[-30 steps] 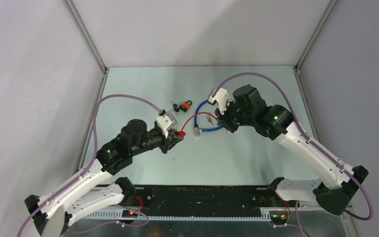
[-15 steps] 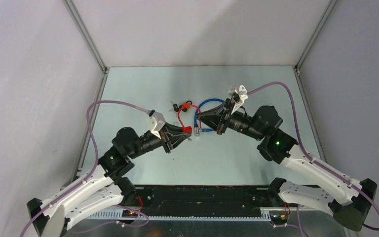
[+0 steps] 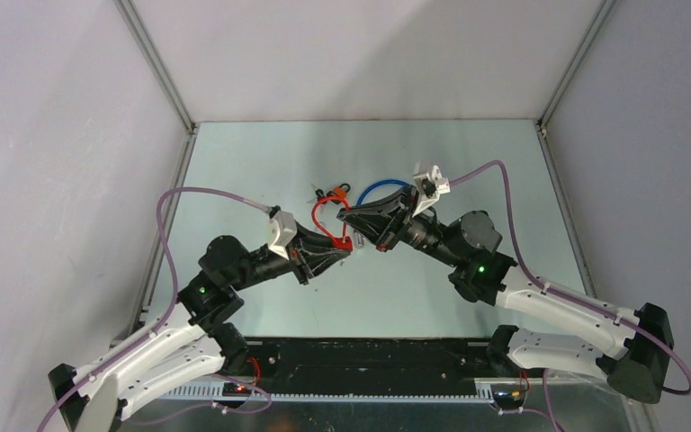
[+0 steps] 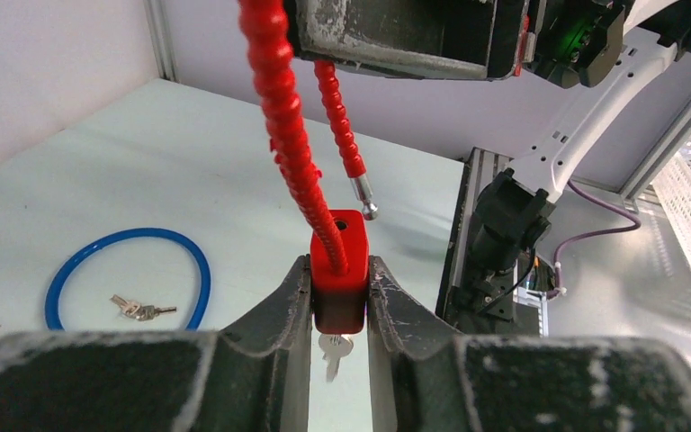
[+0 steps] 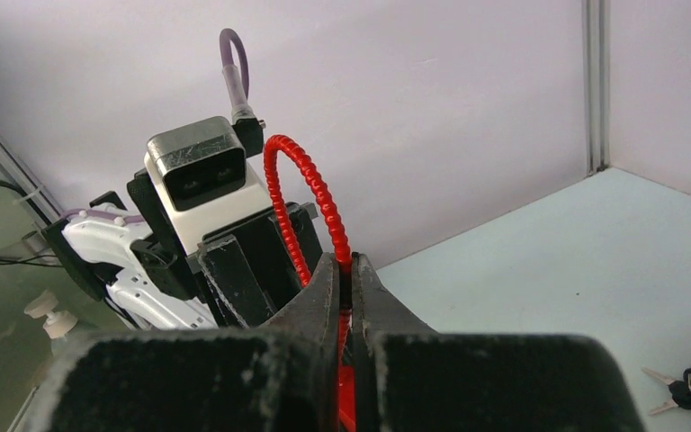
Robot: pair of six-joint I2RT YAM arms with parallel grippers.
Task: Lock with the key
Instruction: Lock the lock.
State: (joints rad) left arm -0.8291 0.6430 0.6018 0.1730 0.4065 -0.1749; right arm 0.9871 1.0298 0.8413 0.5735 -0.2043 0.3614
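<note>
Pale green tabletop between white walls: both my arms meet above its middle and hold a red cable lock clear of the surface.

My left gripper is closed narrowly on the lock, one finger pressed flat against each side of the small red block. The key sticks out of the end of the lock that faces away from the cable, between my two left fingers.

The cable, red and ribbed, rises from the lock in a tall arch. My right gripper is pinched almost fully together on it, and the cable shows in the thin slit between the fingers. From the left wrist, the cable's free end comes back down to a metal tip, which hangs just beside the hole in the lock and is not inside it.

On the table behind the lock lies a blue cable loop with a pair of loose keys inside its ring. Farther back, near the top of the red arch as the overhead camera sees it, an orange padlock sits just beside some black keys.
</note>
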